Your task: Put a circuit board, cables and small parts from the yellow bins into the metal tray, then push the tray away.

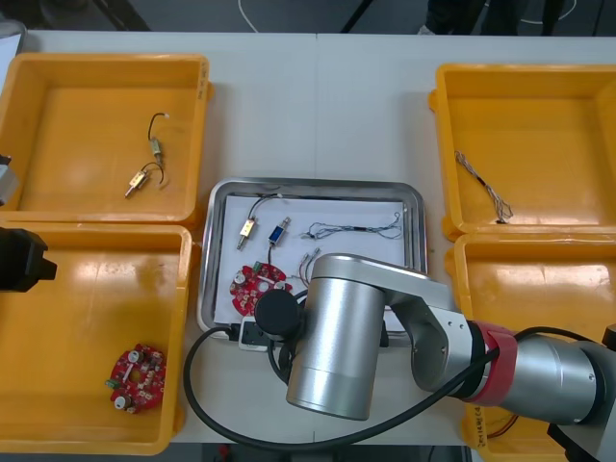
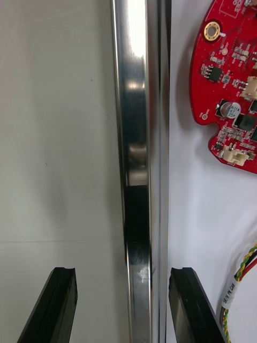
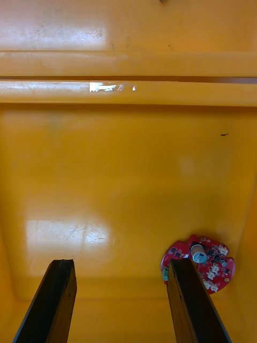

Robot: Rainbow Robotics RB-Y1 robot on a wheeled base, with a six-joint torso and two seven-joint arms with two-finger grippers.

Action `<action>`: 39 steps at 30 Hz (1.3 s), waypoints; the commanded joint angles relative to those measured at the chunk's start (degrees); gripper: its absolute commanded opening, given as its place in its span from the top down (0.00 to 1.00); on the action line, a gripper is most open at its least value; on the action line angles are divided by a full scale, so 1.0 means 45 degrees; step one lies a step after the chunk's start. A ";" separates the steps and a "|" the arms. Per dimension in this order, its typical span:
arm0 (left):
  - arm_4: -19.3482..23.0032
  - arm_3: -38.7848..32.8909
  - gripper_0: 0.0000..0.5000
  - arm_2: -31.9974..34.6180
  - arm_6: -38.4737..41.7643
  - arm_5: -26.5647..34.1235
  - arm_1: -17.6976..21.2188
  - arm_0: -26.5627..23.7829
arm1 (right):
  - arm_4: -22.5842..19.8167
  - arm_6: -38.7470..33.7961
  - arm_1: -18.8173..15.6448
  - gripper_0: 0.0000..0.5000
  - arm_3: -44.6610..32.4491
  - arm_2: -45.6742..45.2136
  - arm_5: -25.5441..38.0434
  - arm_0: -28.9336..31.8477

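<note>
The metal tray [image 1: 219,207] lies mid-table, white inside. It holds a red circuit board [image 1: 255,284], small metal parts [image 1: 247,228], a blue and white cable [image 1: 356,229] and a red and yellow cable [image 1: 308,260]. My right arm reaches across to the middle of the tray's near edge. In the right wrist view my right gripper [image 2: 122,273] is open and straddles the tray's shiny rim [image 2: 139,134]: one finger is outside over the table, the other inside near the board [image 2: 233,80]. My left gripper [image 3: 120,265] is open over the near left bin, with a second board [image 3: 199,262] beside one finger.
The far left yellow bin [image 1: 106,72] holds small metal parts [image 1: 154,144]. In the near left bin [image 1: 96,423] lies a circuit board [image 1: 136,377]. A thin cable [image 1: 484,185] rests in the far right bin [image 1: 529,82]. The near right bin [image 1: 539,279] lies partly under my right arm.
</note>
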 commanded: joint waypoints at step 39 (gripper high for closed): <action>0.0101 -0.0404 0.00 0.0416 -0.0515 0.0080 0.0475 0.0267 | 0.0914 -0.0468 0.0079 1.00 0.0134 0.0489 -0.0556 -0.0373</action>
